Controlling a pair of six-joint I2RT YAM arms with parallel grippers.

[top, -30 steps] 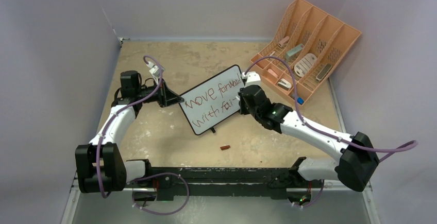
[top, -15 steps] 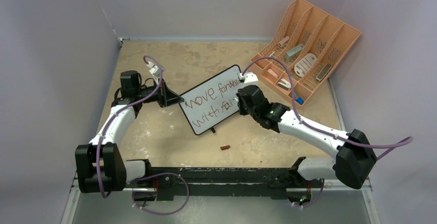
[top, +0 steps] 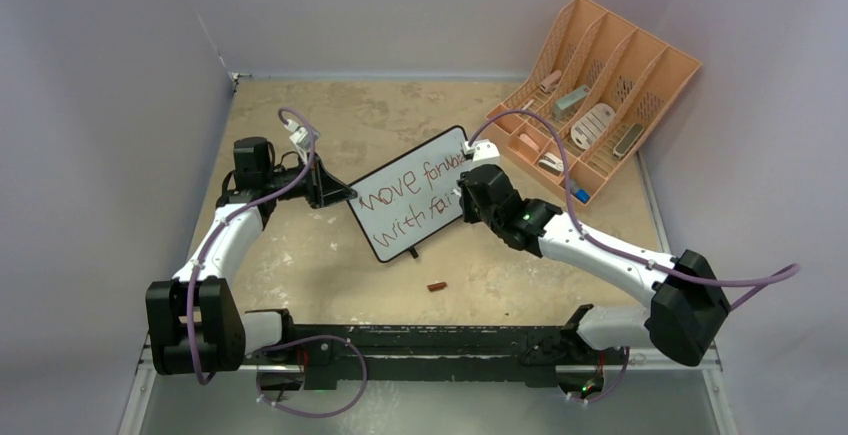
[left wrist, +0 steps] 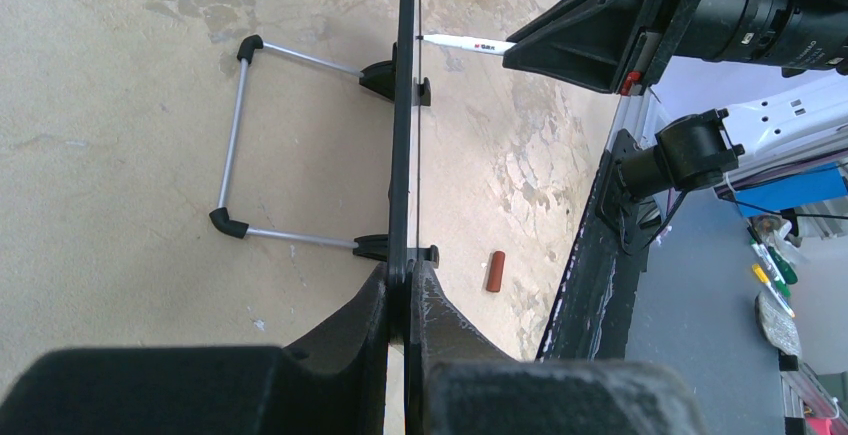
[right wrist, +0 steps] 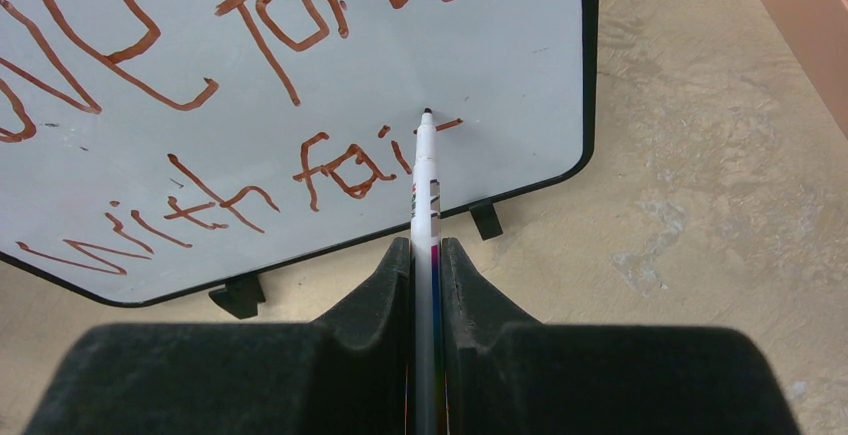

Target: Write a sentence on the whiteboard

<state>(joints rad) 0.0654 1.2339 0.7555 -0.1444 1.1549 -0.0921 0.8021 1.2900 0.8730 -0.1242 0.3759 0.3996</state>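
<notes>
— Since the right gripper (right wrist: 425,255) has edged left from 1 second ago, what changed?
— Its jaws clamp the marker (right wrist: 424,170), tip now on a short stroke after "with fai". Line 2 looks unfinished.
— And the whiteboard (top: 400,217)?
— Unmoved, standing on its feet in the middle of the table (top: 400,115), left edge pinched in the left gripper (left wrist: 405,280).

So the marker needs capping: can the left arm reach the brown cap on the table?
Probably not yet: the left fingers are shut on the whiteboard edge, though the cap lies unobstructed.
</notes>
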